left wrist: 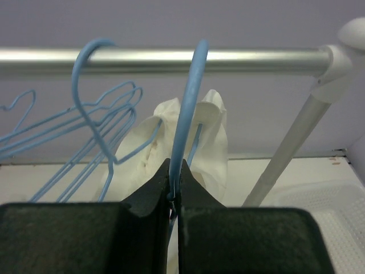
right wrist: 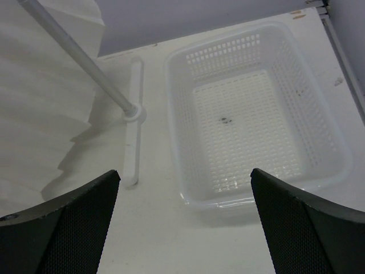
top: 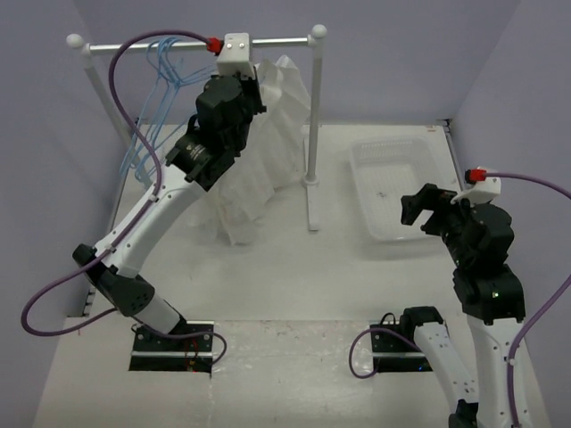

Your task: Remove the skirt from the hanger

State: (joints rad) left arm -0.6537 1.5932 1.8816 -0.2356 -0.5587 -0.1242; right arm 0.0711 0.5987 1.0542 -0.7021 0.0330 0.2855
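The white ruffled skirt hangs on a blue wire hanger whose hook sits over the metal rail, close to the right post. My left gripper is raised just under the rail. In the left wrist view its jaws are shut on the hanger's hook stem, with the skirt behind and below. My right gripper is open and empty, hovering near the front left corner of the clear basket. The right wrist view shows the skirt's pleats at the left.
Several empty blue hangers hang on the rail's left part. The rack's right post and its foot stand between the skirt and the empty basket. A purple cable loops by the left arm.
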